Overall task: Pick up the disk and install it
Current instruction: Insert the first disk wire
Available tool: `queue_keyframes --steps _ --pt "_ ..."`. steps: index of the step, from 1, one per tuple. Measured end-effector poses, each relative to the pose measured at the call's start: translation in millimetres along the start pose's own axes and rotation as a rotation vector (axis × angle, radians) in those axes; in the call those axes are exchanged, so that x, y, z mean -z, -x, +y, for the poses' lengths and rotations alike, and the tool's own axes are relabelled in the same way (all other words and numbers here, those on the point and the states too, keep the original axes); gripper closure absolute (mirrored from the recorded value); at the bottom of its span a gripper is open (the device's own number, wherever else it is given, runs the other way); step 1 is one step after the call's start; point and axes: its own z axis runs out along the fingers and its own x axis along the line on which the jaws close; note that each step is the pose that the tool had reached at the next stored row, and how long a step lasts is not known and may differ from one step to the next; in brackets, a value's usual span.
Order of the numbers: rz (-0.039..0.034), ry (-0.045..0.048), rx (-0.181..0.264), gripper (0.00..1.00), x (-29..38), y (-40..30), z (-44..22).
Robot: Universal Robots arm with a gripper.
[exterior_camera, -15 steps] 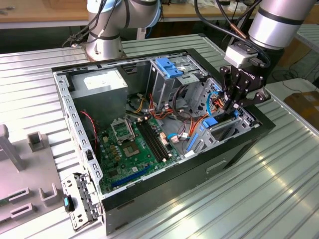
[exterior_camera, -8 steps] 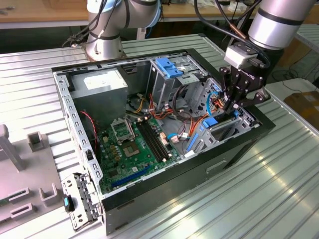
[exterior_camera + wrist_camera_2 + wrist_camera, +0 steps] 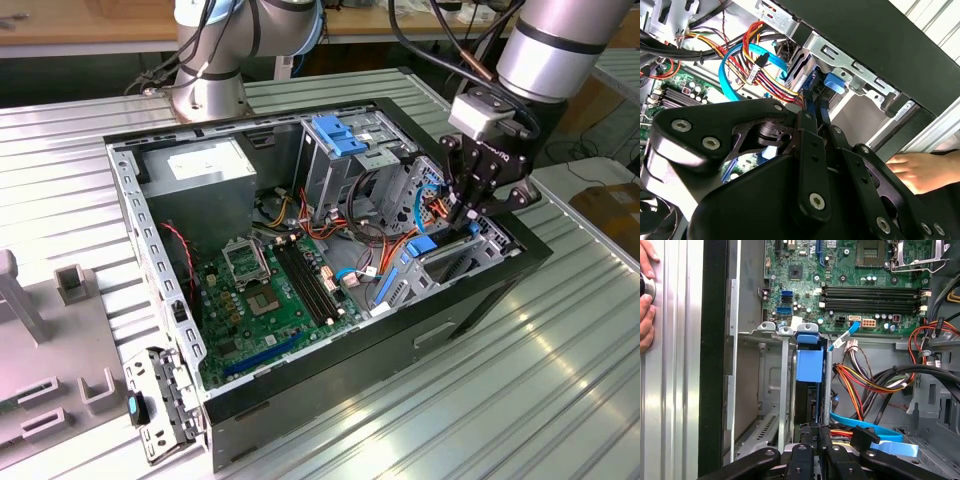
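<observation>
Gripper (image 3: 468,215) right of centre in exterior view, jaws closed on disk (image 3: 809,390) standing on edge in case (image 3: 330,390) bay.

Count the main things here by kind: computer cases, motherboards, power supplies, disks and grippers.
computer case: 1
motherboard: 1
power supply: 1
disk: 1
gripper: 1
Total: 5

Only the word Robotiq on the gripper can be read; the white label (image 3: 205,162) on the grey box is too blurry.
</observation>
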Motion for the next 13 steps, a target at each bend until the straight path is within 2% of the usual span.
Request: queue_keyframes --steps 9,13 --pt "-0.0056 -0.0002 0.0 0.84 0.0 -0.1 0.0" --pt "-0.0064 -0.0003 0.0 0.84 2.7 -0.4 -0.2"
